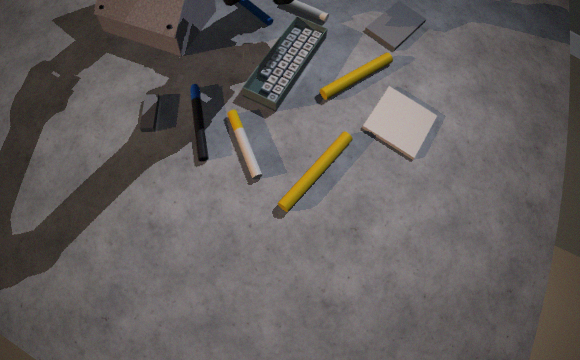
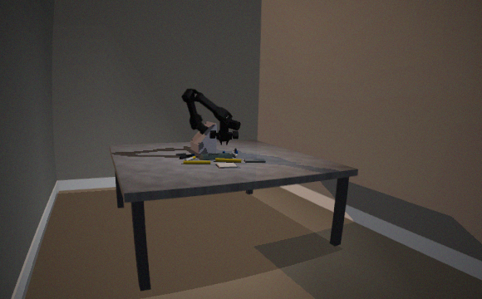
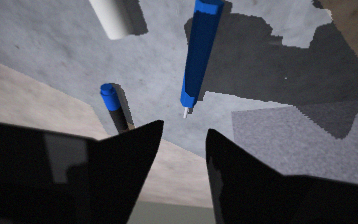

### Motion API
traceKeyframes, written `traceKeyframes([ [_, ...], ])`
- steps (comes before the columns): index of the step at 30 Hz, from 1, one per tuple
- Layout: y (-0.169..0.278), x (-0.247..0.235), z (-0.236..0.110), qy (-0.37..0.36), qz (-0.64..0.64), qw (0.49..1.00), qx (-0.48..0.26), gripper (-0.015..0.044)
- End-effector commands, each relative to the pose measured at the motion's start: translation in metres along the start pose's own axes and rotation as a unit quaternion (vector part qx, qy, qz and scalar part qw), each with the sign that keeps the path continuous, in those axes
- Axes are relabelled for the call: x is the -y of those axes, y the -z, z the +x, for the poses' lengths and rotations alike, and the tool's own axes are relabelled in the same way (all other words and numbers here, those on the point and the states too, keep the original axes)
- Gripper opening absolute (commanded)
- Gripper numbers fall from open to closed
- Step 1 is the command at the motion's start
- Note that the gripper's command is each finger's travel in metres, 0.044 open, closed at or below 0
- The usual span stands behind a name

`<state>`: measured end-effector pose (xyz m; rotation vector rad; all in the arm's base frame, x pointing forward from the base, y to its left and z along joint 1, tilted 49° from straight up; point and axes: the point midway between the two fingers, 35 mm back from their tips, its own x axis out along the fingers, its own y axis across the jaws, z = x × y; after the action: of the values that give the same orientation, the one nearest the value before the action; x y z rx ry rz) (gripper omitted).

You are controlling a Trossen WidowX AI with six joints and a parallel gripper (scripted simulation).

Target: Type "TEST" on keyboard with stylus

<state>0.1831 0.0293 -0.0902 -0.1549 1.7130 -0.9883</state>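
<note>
The stylus, a blue rod with a thin pale tip [image 3: 197, 55] [image 1: 257, 12], lies on the desk, its tip pointing toward the gap between my fingertips in the wrist view. My gripper [image 3: 185, 130] [image 2: 223, 143] is partly open with nothing between its fingers, above the desk; its fingers are outside the top view. The keyboard, a green tray with white letter keys [image 1: 294, 61] [image 2: 217, 156], lies beside the stylus. It is not visible in the wrist view.
A white cylinder [image 1: 310, 10] [image 3: 111, 19] lies beside the stylus. A blue-capped black pen [image 3: 112, 102] is to its left in the wrist view. A pinkish box [image 1: 140, 20], two yellow rods [image 1: 357, 76] [image 1: 315, 171], two markers [image 1: 199, 125] [image 1: 245, 145] and a white square [image 1: 401, 122] surround the keyboard.
</note>
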Motion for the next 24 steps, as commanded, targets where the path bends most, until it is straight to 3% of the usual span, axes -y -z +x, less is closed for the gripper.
traceKeyframes([
  [1, 0.001, 0.001, 0.003, 0.001, 0.003, 1.0, -0.005, 0.015],
  [24, -0.008, 0.002, 0.019, 0.002, 0.003, 1.0, -0.005, 0.015],
])
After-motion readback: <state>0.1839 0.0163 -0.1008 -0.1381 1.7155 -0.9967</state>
